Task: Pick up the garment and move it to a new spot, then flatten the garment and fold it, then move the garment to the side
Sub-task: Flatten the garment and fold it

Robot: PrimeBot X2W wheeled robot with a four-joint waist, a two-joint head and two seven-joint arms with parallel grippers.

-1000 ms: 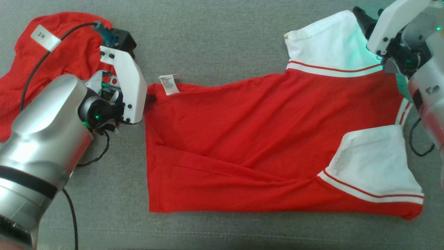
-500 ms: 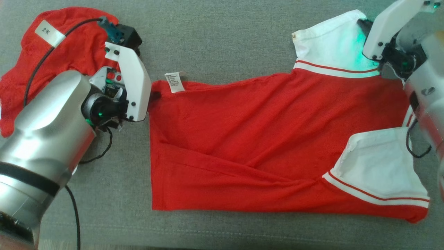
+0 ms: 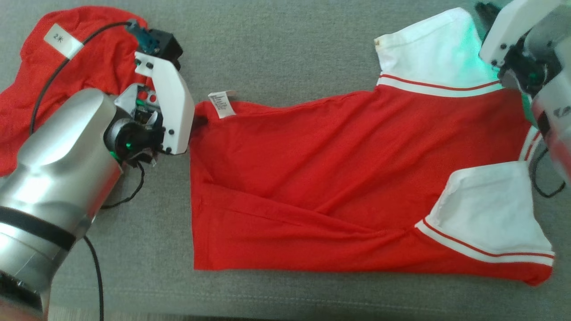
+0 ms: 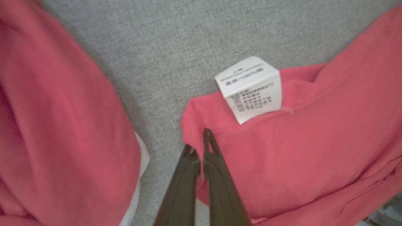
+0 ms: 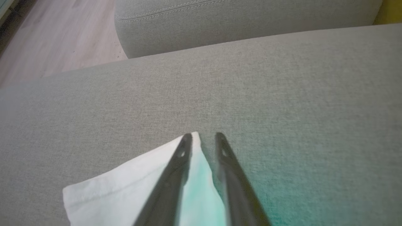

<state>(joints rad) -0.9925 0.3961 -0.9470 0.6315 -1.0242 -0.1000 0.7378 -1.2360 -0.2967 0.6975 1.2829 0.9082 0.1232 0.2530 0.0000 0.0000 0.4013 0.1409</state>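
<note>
The red garment [image 3: 312, 178] lay spread across the middle of the grey sofa cushion [image 3: 290, 44], with its hem to the left and its two white sleeves to the right. The left gripper [image 4: 198, 142] had its jaws closed fully on the far left corner of the hem, just beside the white care label [image 4: 251, 89]. The right gripper [image 5: 202, 135] was at the tip of the far sleeve [image 3: 428, 49]. Its jaws stood nearly together with a narrow gap, and the sleeve tip lay between them, but I could not tell whether the cloth was really pinched.

The step in hand seemed to be the flattening. To do it well, the two arms should draw the far edge apart along one straight line, low over the cushion and with equal, gentle pull. The right hold should be confirmed first, because such a small bite on a sleeve tip could slip out. A long diagonal crease [image 3: 290, 209] crossed the near half, and the near sleeve [image 3: 486, 209] lay partly over the red body. Pulling only the far edge would probably not remove these, so they would need separate smoothing. A second red garment [image 3: 89, 67] lay at the far left, close to the left arm, and it should not be dragged along.
</note>
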